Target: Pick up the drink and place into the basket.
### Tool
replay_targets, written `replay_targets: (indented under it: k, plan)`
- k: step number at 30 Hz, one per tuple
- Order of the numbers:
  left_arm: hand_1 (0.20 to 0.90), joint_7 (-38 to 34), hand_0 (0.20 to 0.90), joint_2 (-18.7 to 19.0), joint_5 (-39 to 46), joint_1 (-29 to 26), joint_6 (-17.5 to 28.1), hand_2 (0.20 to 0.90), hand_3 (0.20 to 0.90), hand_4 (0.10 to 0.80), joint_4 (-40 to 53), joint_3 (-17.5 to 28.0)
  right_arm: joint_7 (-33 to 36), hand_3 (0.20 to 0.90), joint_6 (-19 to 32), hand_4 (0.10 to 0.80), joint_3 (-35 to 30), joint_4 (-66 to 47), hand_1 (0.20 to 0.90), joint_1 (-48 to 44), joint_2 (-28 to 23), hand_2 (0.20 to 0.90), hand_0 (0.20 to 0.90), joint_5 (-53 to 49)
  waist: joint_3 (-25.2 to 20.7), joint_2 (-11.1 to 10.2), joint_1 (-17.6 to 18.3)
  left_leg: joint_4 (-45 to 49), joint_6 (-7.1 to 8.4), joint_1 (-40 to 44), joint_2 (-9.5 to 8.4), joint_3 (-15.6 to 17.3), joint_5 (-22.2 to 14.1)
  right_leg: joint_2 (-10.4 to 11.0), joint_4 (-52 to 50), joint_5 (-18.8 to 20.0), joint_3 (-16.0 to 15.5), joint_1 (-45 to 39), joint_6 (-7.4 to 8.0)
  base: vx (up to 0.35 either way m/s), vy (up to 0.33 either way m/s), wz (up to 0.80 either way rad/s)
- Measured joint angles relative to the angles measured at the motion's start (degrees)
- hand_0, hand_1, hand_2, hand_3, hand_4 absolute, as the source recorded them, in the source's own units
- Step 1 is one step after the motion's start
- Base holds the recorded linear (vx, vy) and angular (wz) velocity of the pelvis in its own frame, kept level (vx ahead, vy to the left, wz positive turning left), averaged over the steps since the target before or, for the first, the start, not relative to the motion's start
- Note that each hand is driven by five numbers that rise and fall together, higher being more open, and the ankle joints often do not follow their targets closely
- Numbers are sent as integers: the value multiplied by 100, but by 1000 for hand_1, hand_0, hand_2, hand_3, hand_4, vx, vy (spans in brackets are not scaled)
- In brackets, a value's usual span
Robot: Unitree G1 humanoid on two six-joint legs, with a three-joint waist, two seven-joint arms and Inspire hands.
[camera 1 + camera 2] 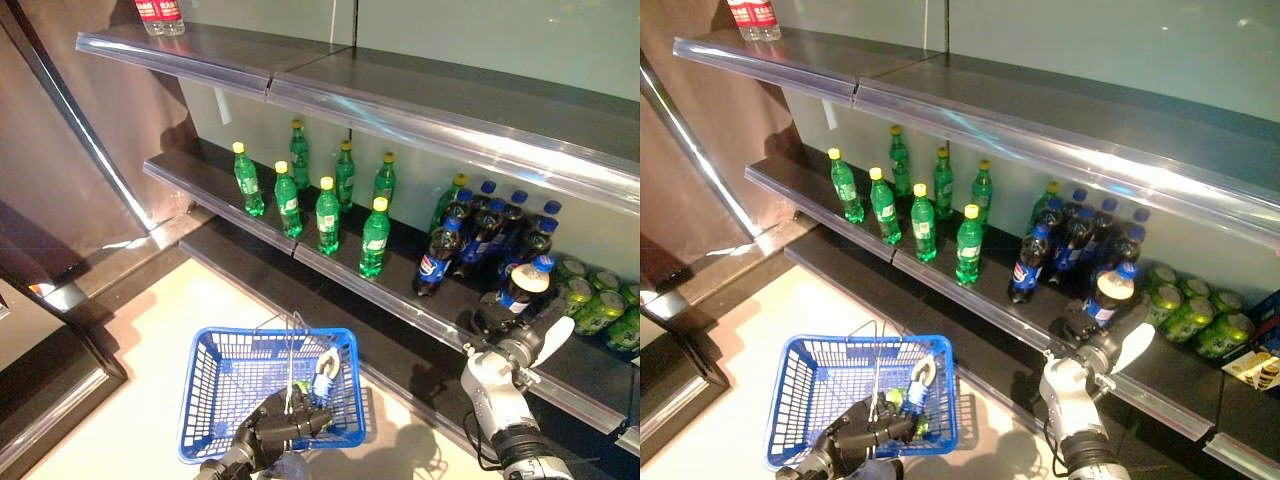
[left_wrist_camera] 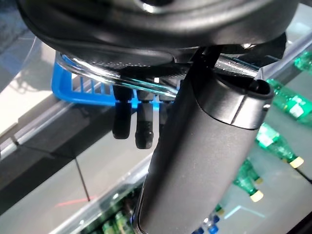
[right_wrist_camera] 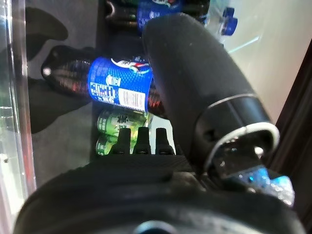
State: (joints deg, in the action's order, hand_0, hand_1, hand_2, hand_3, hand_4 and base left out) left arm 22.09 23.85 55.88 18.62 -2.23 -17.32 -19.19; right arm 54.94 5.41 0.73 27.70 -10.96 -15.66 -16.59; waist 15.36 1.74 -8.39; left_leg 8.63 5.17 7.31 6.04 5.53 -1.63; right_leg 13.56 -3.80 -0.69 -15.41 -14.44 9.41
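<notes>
Shelving (image 1: 400, 300) fills the far side, green bottles (image 1: 327, 215) to the left, dark cola bottles (image 1: 480, 235) clustered to the right, green cans (image 1: 600, 305) beyond them. Down on the near left hangs the blue basket (image 1: 215, 400), its wire handle gripped by the left hand (image 1: 285, 425), fingers curled round it; something small already lies inside. Now the one that matters: the cola bottle (image 1: 522, 285) at the right end of the shelf, standing upright, long axis vertical, right at the right hand (image 1: 510, 335), which reaches in from the near side. So the right hand is plainly the nearer one. In the right wrist view its fingers (image 3: 141, 141) look fairly straight, the bottle (image 3: 117, 87) just past them, thumb alongside; a firm grasp doesn't look closed yet, though contact cannot be told for sure.
</notes>
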Motion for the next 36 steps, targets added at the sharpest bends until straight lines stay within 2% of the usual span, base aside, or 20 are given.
replay_targets:
  k: [7, 8, 9, 10, 16, 36]
  plan:
    - [300, 148, 300, 176, 0, 57, -42, 300, 200, 100, 0, 58, -94, 900, 9, 800, -275, 533, 900, 30, 3, 900, 900, -925, -42, -62, -101, 120, -23, 47, -24, -42, -119, 18, -16, -25, -33, -137, 19, 29, -8, 2]
    - [300, 148, 300, 204, 0, 58, -68, 300, 200, 100, -1, 70, -129, 826, 11, 726, -282, 543, 836, 29, 4, 836, 836, -1089, -45, -62, -102, 170, -26, 33, -40, -47, -131, 20, -26, -26, -32, -143, 21, 71, 7, 2]
    - [300, 149, 300, 216, -2, 58, -95, 300, 200, 100, 0, 86, -146, 796, 12, 696, -281, 556, 811, 30, 4, 811, 811, -1181, -48, -67, -102, 182, -23, 37, -21, -55, -158, 25, -26, -27, -40, -161, 21, 76, 15, 4]
    - [300, 149, 300, 224, -2, 60, -111, 300, 200, 100, -1, 91, -163, 200, 13, 100, -287, 561, 300, 29, 4, 300, 300, -1302, -52, -68, -101, 210, -42, 38, -41, -65, -145, 24, -33, -28, -49, -179, 23, 39, 19, 7]
    - [300, 192, 300, 272, -10, 184, -142, 300, 200, 100, -1, 208, -355, 200, 18, 100, -297, 741, 300, 29, 15, 300, 300, -1734, -200, -109, -150, 327, -34, 13, -41, -154, -233, 44, -95, -82, -139, -241, 38, 22, 8, 7]
    - [300, 223, 300, 475, -10, 282, -142, 300, 200, 100, -8, 263, -641, 200, 12, 100, -420, 777, 300, 44, 14, 300, 300, -1861, -260, -103, -203, 538, -41, -34, -36, -213, -266, 54, -288, -122, -145, -225, 30, 16, 0, 1]
